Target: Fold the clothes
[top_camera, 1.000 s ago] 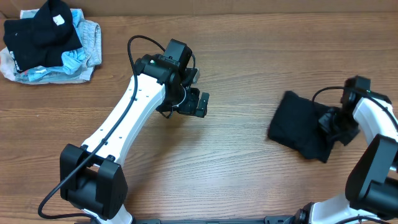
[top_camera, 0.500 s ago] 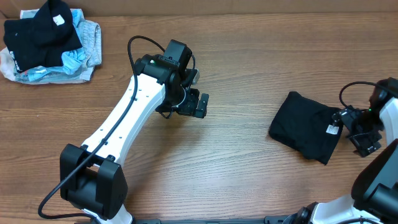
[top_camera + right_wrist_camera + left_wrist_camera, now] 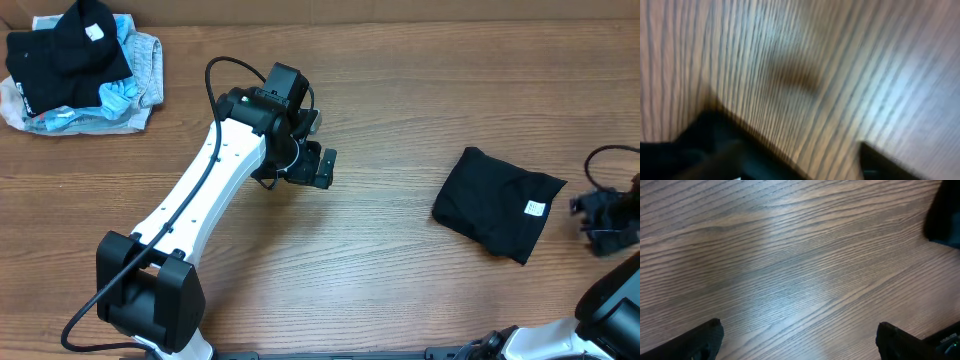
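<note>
taking the folded black garment as the reference: it is laid flat on the wood table, with a small white tag showing near its right corner. far to its left and further back, at the table's corner, a loose pile of clothes is seen, a black piece lying on top of light blue and pale denim ones. between pile and garment, well left of the garment, the left gripper is held over bare wood at the end of the white left arm. in the left wrist view its fingers are spread wide, with only wood grain between them; a dark edge is caught at the top right corner, not identified for certain. just right of the garment, apart from it, the right gripper is seen at the frame edge. right wrist view is blurred; dark fingers are made out at the lower corners with bare wood between, so the jaws are read as spread and empty.
</note>
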Tool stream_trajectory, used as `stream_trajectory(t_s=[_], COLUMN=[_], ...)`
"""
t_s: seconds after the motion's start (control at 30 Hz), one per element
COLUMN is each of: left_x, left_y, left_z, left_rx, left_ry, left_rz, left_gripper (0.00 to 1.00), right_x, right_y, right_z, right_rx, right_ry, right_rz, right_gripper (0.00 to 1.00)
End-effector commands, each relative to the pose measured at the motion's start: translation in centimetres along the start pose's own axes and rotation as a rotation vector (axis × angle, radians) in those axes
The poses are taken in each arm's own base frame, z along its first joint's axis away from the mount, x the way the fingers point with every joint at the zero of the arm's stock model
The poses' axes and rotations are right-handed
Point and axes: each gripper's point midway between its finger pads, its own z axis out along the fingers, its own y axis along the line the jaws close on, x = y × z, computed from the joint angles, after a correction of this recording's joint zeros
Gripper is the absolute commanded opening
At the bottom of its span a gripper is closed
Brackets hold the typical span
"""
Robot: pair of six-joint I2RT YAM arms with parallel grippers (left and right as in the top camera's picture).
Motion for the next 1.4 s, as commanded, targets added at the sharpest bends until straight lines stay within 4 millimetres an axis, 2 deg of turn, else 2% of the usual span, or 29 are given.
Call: stream_trajectory(t_s=[0.0, 0.07, 0.23, 0.47, 0.7, 0.77, 0.87, 1.0, 1.07, 1.17, 1.27, 1.37], left_x=[-0.5, -0.5, -0.5, -0.5, -0.5, -0.5, -0.5, -0.5, -0.5, -0.5, -0.5, -0.5], left_y=[-0.3, -0.3, -0.3, -0.3, -0.3, -0.3, -0.3, -0.3, -0.3, -0.3, -0.3, -0.3], left_z=[-1.4, -1.4, -1.4, -1.4, -1.4, -1.4, -1.4, -1.4, -1.4, -1.4, -1.4, -1.4], left_rx=[0.003, 0.003, 0.003, 0.003, 0.003, 0.003, 0.003, 0.003, 0.003, 0.003, 0.003, 0.003], left_ry=[-0.045, -0.045, -0.045, -0.046, -0.044, -0.044, -0.044, -0.044, -0.045, -0.044, -0.044, -0.044], left_rz=[0.033, 0.033, 0.037, 0.037, 0.037, 0.036, 0.037, 0.037, 0.036, 0.037, 0.037, 0.036], left_gripper=[1.00, 1.00, 1.00, 1.00, 1.00, 1.00, 1.00, 1.00, 1.00, 1.00, 1.00, 1.00], right_x=[1.6, 2.2, 3.4, 4.3, 6.3, 7.3, 10.0, 15.5, 18.7, 22.2, 22.6, 20.4], right_y=[0.5, 0.8, 1.5, 3.7, 9.7, 11.1, 13.5, 16.0, 16.8, 16.5, 15.7, 15.1], right_z=[0.7, 1.5, 2.8, 4.2, 4.0, 3.8, 3.6, 3.1, 2.7, 2.8, 2.9, 1.3], right_rx=[-0.024, -0.033, -0.061, -0.114, -0.246, -0.266, -0.313, -0.406, -0.443, -0.414, -0.326, -0.219], right_ry=[0.009, 0.014, 0.027, 0.002, -0.044, -0.056, -0.039, 0.072, 0.139, 0.194, 0.169, 0.106], right_rz=[-0.028, -0.043, -0.062, -0.129, -0.345, -0.416, -0.532, -0.649, -0.714, -0.795, -0.829, -0.772], right_gripper=[0.27, 0.16, 0.04, 0.04, 0.04, 0.04, 0.04, 0.04, 0.04, 0.04, 0.04, 0.04])
